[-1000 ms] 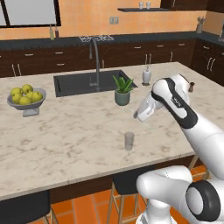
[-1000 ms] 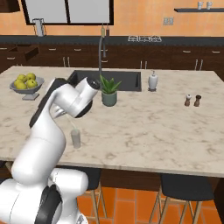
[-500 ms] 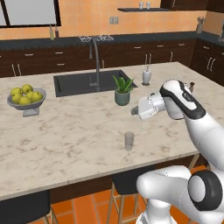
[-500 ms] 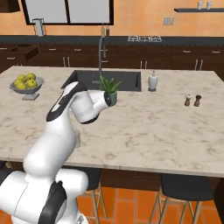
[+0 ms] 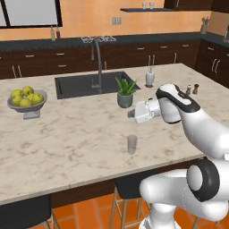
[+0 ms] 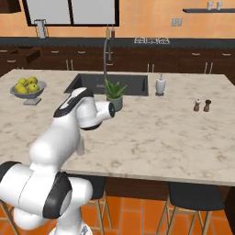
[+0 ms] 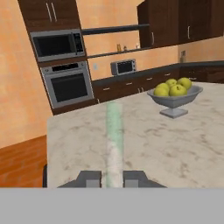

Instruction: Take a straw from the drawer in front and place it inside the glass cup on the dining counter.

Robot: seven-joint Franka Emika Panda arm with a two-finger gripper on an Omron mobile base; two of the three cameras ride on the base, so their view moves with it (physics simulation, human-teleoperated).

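Straw [image 7: 114,140], pinched between the closed tips of the end effector [image 7: 113,178], long axis upright over the counter [image 5: 67,138]; glass cup [image 5: 132,144] stands below it, lower centre of the left base view.

My two base cameras look forward and down from behind me, left and right, sharing the cream marble-veined counter [image 5: 67,138], its dark inset sink [image 6: 110,83] and the grey bowl of yellow-green apples [image 5: 26,99], while my hand camera skims low along that counter toward the bowl.
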